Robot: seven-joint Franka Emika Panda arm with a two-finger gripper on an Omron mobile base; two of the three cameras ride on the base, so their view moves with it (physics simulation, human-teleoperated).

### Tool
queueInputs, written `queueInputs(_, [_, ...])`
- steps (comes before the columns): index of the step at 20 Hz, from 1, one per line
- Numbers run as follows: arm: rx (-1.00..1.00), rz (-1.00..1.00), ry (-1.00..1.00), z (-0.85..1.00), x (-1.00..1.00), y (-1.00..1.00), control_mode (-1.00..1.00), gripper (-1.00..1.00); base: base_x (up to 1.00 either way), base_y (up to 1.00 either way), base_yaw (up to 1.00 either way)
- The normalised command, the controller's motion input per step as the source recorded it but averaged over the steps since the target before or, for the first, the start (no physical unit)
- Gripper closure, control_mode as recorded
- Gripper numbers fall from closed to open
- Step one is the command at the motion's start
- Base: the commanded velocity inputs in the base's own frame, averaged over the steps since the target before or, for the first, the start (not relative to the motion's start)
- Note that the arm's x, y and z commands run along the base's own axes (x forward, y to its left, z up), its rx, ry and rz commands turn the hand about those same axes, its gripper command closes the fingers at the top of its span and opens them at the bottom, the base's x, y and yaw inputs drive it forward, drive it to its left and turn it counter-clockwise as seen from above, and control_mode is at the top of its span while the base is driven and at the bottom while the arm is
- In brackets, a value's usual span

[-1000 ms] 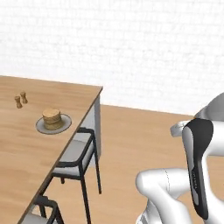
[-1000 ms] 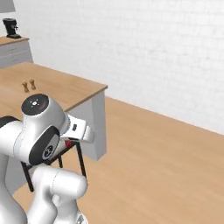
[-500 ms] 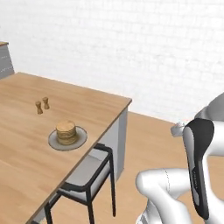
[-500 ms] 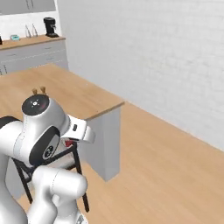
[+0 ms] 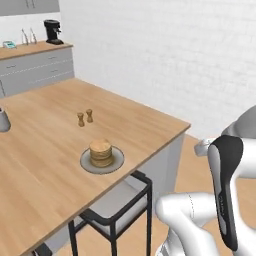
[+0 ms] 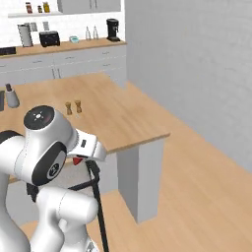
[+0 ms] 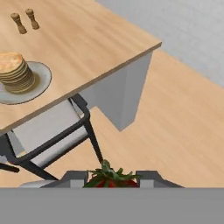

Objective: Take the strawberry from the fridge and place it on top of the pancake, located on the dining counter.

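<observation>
Carrying: gripper [image 7: 111, 179] pinched narrowly on the strawberry [image 7: 108, 177], low beside the stool [image 7: 48, 131].
Pancake [image 5: 101, 152]: on its plate [image 5: 116, 161], dining counter [image 5: 145, 125], left of the berry.
Risk: small berry slipping out during the lift, or rolling off the stack if released off-centre.

Light-wood dining counter [image 5: 45, 150] on a grey base, one corner jutting toward the white brick wall. Near the long front edge, a round grey plate [image 5: 116, 161] bearing the pancake [image 5: 101, 152] stack; farther in, toward the middle, two small brown shakers [image 5: 85, 118] standing upright just beside each other. At the left edge, a grey container [image 5: 3, 120], cut off by the frame; back counter [image 5: 35, 50] along the far wall carrying a black coffee maker [image 5: 52, 31].
</observation>
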Motion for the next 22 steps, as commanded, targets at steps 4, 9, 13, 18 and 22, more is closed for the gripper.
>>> queueInputs(4, [0.0,0.0,0.0,0.0,0.0,0.0,1.0,1.0,0.59,0.0,0.52])
queueInputs(9, [0.0,0.0,0.0,0.0,0.0,0.0,1.0,1.0,0.68,0.0,0.52])
queueInputs(13, [0.0,0.0,0.0,0.0,0.0,0.0,1.0,1.0,0.78,0.0,0.5])
queueInputs(18, [0.0,0.0,0.0,0.0,0.0,0.0,1.0,1.0,0.76,0.0,0.49])
queueInputs(22, [0.0,0.0,0.0,0.0,0.0,0.0,1.0,1.0,0.67,0.0,0.48])
